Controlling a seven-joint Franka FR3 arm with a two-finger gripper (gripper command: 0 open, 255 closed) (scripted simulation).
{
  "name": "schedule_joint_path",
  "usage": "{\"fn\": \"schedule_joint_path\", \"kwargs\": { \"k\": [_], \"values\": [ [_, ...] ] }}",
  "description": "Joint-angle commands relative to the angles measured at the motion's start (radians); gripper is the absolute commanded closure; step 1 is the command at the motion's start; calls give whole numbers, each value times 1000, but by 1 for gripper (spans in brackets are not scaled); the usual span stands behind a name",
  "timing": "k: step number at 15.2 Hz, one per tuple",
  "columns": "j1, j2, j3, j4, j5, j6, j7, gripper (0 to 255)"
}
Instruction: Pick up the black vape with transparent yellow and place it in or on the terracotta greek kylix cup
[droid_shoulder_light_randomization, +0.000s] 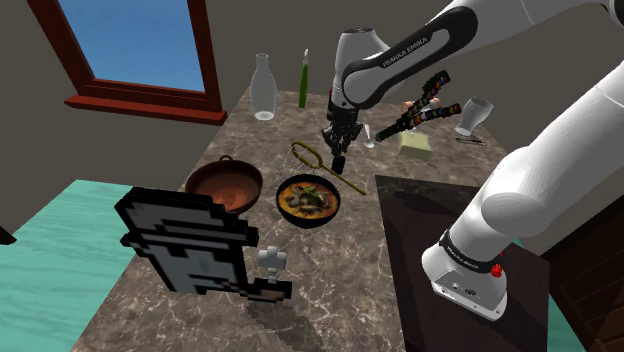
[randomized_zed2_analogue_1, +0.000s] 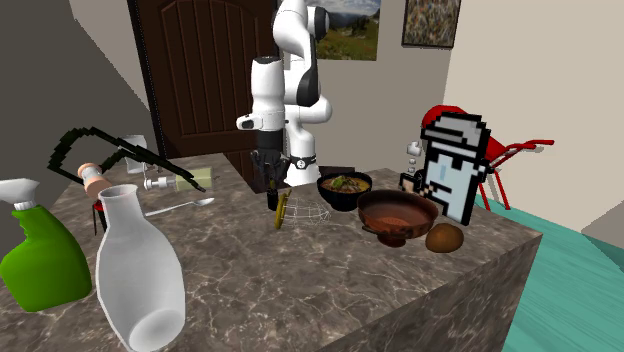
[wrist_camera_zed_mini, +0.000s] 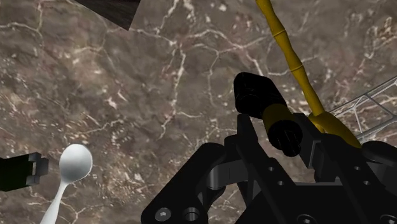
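Fingers clenched on the black vape (wrist_camera_zed_mini: 256, 95), its see-through yellow band showing btwn them. The gripper (wrist_camera_zed_mini: 283, 137) hangs over the counter w/ the vape in its grasp. Just beside it runs the yellow handle of a wire skimmer (wrist_camera_zed_mini: 299, 63), which lies flat on the stone. A white spoon (wrist_camera_zed_mini: 73, 167) lies on the stone off to one side of the gripper.

The terracotta kylix cup (droid_shoulder_light_randomization: 225, 186) sits apart from the gripper, toward the shoulder view's lower left. A black bowl of food (droid_shoulder_light_randomization: 308, 200) is right next to it. Nearer that view's bottom edge stands a blocky pixel-style figure (droid_shoulder_light_randomization: 185, 240).

The counter (droid_shoulder_light_randomization: 350, 285) is dark brown marble w/ white veins, and the dark stand (droid_shoulder_light_randomization: 410, 230) butts up against it. The floor (droid_shoulder_light_randomization: 50, 270) is teal. The window (droid_shoulder_light_randomization: 130, 45) has a red-brown frame w/ blue sky beyond. In the second exterior view a dark panelled door (randomized_zed2_analogue_1: 200, 80) stands behind the arm, and framed pics (randomized_zed2_analogue_1: 432, 20) hang on the pale wall.

Only legible writing: "FRANKA EMIKA" along the arm (droid_shoulder_light_randomization: 405, 50).
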Motion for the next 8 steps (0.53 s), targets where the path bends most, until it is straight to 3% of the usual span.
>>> {"fn": "schedule_joint_path", "kwargs": {
  "k": [1, 8],
  "values": [
    [0, 1, 0, -1, 0, 0, 0, 255],
    [0, -9, 0, 5, 1, -15, -1, 255]
  ]
}}
